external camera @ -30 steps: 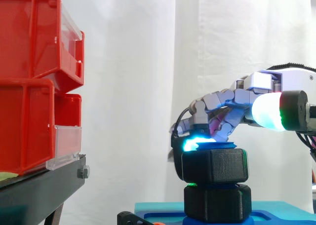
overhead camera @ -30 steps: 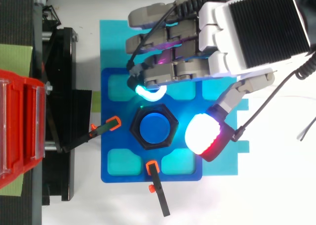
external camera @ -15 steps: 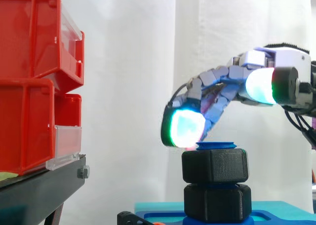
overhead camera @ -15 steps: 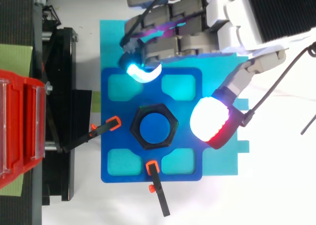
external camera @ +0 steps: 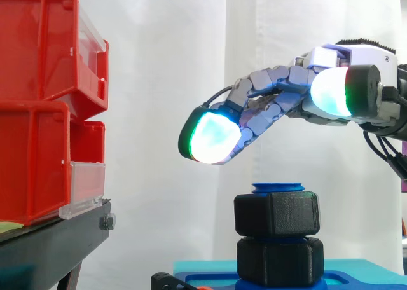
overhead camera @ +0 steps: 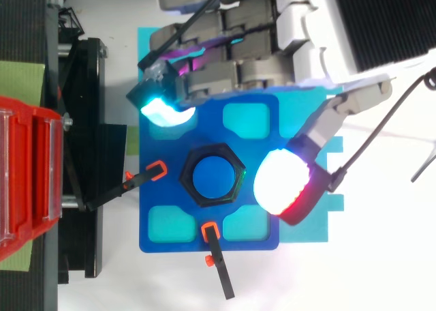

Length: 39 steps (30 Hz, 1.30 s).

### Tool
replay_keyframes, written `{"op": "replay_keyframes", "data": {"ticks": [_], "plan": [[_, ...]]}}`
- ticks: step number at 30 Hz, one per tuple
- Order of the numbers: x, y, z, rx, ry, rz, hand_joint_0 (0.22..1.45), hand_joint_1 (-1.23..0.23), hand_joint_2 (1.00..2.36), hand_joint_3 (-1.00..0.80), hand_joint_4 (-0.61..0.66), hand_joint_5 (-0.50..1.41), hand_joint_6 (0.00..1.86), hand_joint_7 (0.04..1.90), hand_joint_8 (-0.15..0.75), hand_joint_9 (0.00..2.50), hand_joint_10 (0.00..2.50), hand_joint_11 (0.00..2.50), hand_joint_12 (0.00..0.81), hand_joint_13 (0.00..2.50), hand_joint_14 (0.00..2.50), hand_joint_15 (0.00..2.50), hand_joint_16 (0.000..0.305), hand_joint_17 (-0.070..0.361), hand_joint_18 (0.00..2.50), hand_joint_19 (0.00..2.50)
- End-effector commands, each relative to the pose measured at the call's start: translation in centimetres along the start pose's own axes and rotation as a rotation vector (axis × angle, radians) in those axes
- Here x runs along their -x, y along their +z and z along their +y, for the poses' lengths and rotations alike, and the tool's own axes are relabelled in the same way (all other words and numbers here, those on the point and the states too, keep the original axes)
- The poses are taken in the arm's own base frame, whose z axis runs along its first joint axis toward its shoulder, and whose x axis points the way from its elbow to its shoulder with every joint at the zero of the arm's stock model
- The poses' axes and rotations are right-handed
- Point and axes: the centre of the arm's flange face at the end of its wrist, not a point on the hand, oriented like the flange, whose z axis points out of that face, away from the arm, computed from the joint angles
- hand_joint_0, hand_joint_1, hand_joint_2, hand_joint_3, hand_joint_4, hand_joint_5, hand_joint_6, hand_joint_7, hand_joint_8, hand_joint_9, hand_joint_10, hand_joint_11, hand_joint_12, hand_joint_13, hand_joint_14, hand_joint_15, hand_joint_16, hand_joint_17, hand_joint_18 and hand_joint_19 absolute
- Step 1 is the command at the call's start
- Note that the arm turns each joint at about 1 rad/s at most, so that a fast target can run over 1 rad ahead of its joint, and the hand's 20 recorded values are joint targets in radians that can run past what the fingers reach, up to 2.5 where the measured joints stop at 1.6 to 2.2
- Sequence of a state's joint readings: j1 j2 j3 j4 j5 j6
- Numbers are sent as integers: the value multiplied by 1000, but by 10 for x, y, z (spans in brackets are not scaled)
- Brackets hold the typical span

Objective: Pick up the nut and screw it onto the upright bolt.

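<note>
Side view has the black hex nut [external camera: 276,214] seated on the upright blue bolt [external camera: 278,188], whose flat top just shows above it; the bolt's long axis is vertical. A second black hex piece [external camera: 280,261] sits directly under the nut, touching it, and I cannot tell whether it is another nut or the bolt's base. The hand [external camera: 280,96] hangs above with clear air between it and the bolt top, its fingers loosely extended toward the view's left and holding nothing. The nut therefore lies below the hand, back toward the wrist from the glowing fingertip pad [external camera: 213,137]. From above, the fingers run past one side of the nut, and the thumb pad [overhead camera: 281,187] appears just beside its right flank over the blue fixture plate [overhead camera: 163,236]. The threads are hidden inside the nut, so how far down it is screwed cannot be read. The palm is cut off at the top view's upper edge.
</note>
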<state>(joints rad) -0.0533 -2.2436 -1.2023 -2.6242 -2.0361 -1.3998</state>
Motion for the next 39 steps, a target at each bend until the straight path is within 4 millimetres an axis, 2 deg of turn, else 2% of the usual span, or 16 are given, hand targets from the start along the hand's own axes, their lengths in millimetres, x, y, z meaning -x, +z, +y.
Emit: {"op": "replay_keyframes", "data": {"ticks": [1, 4, 9, 11, 14, 24, 35, 39], "plan": [[-2, 6, 7, -9, 2, -3, 481, -77, 1000, -500, 198, -115, 501, 642, 221, 722, 0, 0, 266, 487, 0, 0, 31, 70, 273, 0], [-13, 14, 24, -10, 14, 8, 481, -75, 1000, -500, 199, -115, 501, 645, 221, 720, 0, 0, 268, 486, 0, 0, 31, 70, 269, 0], [-17, 19, 34, -4, 19, 12, 481, -75, 1000, -500, 202, -114, 502, 651, 225, 717, 0, 0, 269, 487, 0, 0, 31, 70, 269, 0], [-30, 11, 35, -8, 27, 32, 481, -75, 1000, -500, 207, -112, 502, 657, 225, 716, 0, 0, 270, 487, 0, 0, 31, 70, 269, 0], [-38, 7, 37, -6, 27, 29, 483, -76, 1000, -500, 209, -110, 502, 670, 227, 716, 0, 0, 271, 487, 0, 0, 31, 70, 269, 0], [-40, 2, 33, -8, 30, 36, 482, -84, 1000, -500, 206, -107, 502, 687, 228, 629, 0, 0, 276, 444, 0, 0, 31, 70, 220, 0], [-41, -4, 28, -11, 33, 53, 493, -107, 1000, -500, 277, -67, 504, 988, 260, 683, 0, 0, 262, 482, 0, 0, 27, 61, 233, 0], [-40, -7, 24, -19, 33, 57, 498, -122, 1000, -500, 266, -50, 505, 1108, 271, 710, 0, 0, 257, 512, 0, 0, 26, 59, 253, 0]]}}
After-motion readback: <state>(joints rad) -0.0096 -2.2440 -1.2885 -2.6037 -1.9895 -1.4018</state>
